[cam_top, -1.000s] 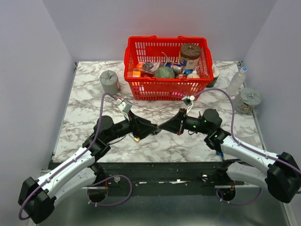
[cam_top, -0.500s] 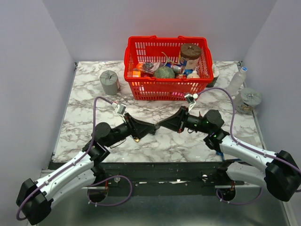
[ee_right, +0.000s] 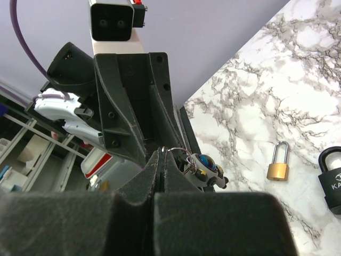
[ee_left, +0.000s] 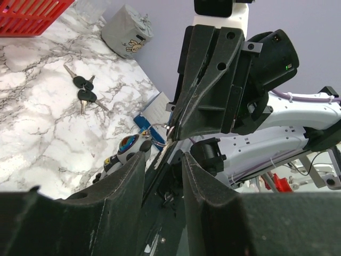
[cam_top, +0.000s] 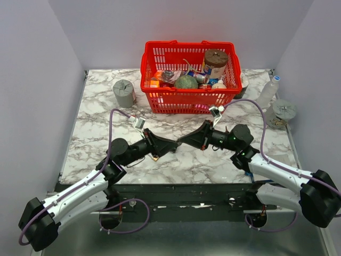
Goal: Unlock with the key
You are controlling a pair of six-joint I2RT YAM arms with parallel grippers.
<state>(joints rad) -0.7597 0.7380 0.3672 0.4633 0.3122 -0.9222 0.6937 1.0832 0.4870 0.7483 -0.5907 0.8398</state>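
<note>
Zero hold on key (ee_left: 83, 94): lay flat on table (ee_left: 32, 106) at 10 o'clock in L wrist view, well apart from both sets of tips. Met tip to tip over table centre, prob. to pass a fob ring (ee_right: 205, 168) across. R gripper (ee_right: 160, 159) pinched tight on that ring, w/ fob dangling at 3 o'clock of tips. L gripper (ee_left: 163, 156) at narrow gap, nothing clearly clamped. Judged a detour; key pickup not yet begun. Caught key only via L wrist cam; too small to find from top. Caught brass lock (ee_right: 278, 164) and black lock (ee_right: 333, 178) clearly only via R wrist cam, at 4 o'clock, near each other, not touching.
</note>
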